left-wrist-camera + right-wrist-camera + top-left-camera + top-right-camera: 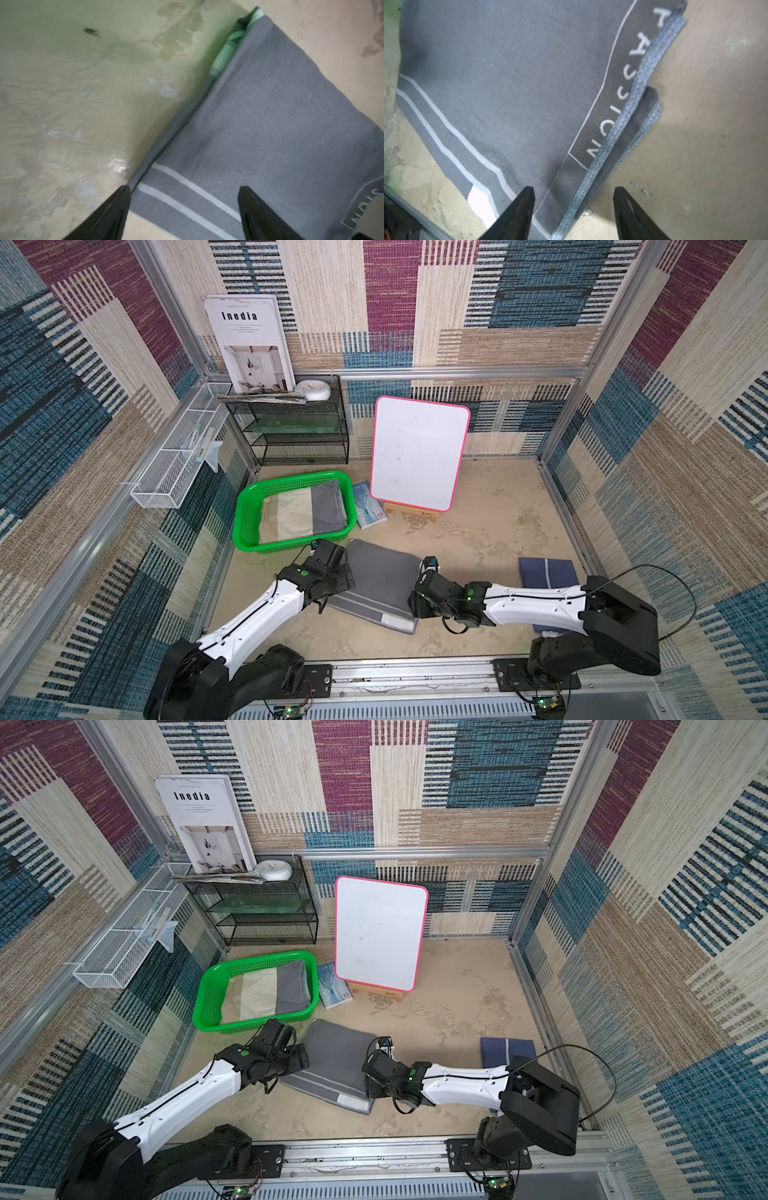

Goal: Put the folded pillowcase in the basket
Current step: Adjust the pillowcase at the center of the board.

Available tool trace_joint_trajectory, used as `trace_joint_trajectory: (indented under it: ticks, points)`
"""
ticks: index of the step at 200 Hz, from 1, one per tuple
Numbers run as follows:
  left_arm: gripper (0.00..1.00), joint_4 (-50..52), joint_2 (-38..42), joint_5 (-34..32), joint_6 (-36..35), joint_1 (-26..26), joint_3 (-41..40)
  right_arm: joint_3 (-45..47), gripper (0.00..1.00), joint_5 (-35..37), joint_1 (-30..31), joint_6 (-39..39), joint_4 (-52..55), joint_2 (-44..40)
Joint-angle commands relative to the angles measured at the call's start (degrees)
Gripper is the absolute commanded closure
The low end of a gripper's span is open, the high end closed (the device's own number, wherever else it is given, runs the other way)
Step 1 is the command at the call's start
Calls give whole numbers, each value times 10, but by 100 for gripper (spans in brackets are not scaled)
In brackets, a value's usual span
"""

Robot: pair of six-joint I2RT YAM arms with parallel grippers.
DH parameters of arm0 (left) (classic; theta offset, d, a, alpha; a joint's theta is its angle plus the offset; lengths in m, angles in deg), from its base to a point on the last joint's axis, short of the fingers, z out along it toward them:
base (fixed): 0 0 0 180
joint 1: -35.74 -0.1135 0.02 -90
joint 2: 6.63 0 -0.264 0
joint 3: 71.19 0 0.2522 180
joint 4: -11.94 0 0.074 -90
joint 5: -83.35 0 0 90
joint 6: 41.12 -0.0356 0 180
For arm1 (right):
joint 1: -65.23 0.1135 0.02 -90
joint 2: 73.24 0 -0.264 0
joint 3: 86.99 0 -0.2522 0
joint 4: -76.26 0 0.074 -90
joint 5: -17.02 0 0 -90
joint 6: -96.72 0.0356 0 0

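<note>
Toward the front edge of the tabletop (478,531), about midway along it, we saw the folded grey pillowcase (382,580) lying flat. It was outside the green basket (243,514), with its far corner close beside the basket's near rim. The basket stood by the tabletop's left edge and held a folded beige-and-grey cloth (303,512).

The left gripper (184,188) hung low over the pillowcase's left side. Its jaws were spread, one finger above bare tabletop and the other above the grey fabric near the two white stripes. The right gripper (573,188) stood at the opposite side with its jaws also apart. They straddled the layered edge beside the lettered band and pinched nothing. We could not tell whether either gripper touched the cloth.

A navy folded cloth (546,572) lay near the right edge, partly under the right arm. A pink-rimmed whiteboard (417,454) stood toward the back, with a book (370,506) between it and the basket.
</note>
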Motion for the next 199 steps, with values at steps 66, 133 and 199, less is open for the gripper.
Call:
trace_joint_trajectory:
  ticks: [66,133,199]
  points:
    - [25,-53,-47,45,24,66,-64,-24,42,64,-20,2,26,24]
    - [25,-39,24,1,171,231,-108,-68,40,50,-108,-64,22,55]
    - [11,-6,52,-30,69,82,-75,-43,25,38,-114,-70,47,-6]
